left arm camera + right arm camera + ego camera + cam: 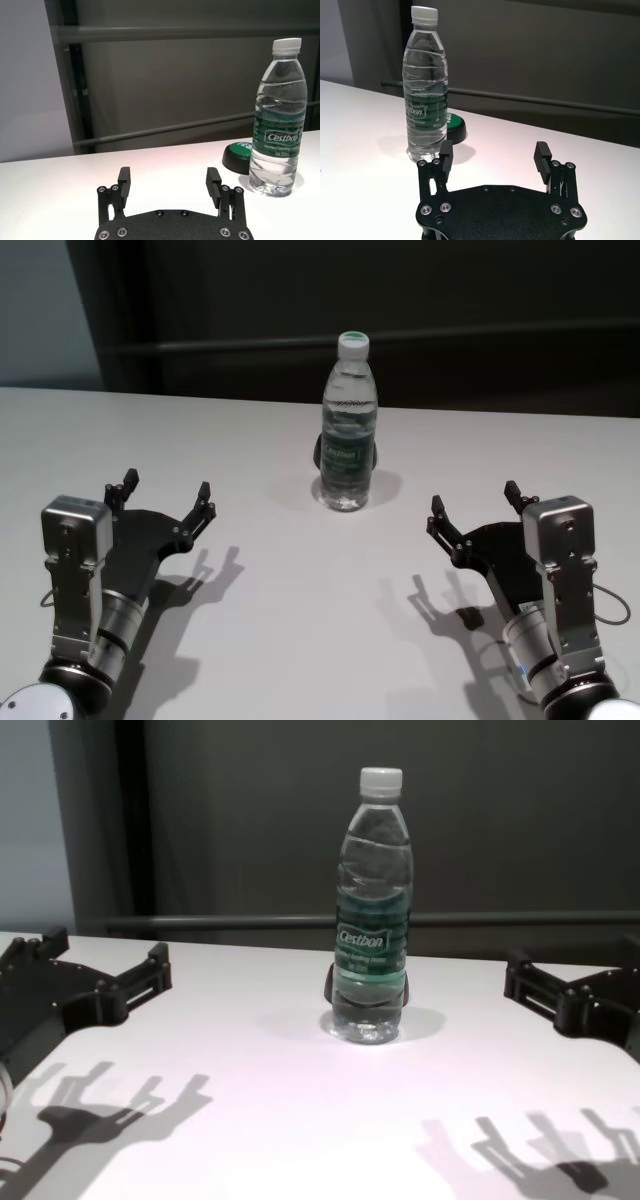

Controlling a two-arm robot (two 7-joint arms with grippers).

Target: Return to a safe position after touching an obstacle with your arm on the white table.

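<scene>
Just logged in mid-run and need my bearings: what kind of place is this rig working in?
Probably a bare test bench, not a home or shop: a plain white table, a dark wall with a rail, and one water bottle between the open left gripper and right gripper.

The Cestbon water bottle (425, 85) stands upright on the white table (365, 165), a low dark puck with a green top (454, 128) just behind it, while the right gripper (494, 157) hangs wide-fingered nearby, empty.

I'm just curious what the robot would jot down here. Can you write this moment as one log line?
Cestbon water bottle: upright on white table, untouched | left gripper: open, near left, clear of bottle | right gripper: open, near right, clear | green-topped disc: behind bottle
</scene>
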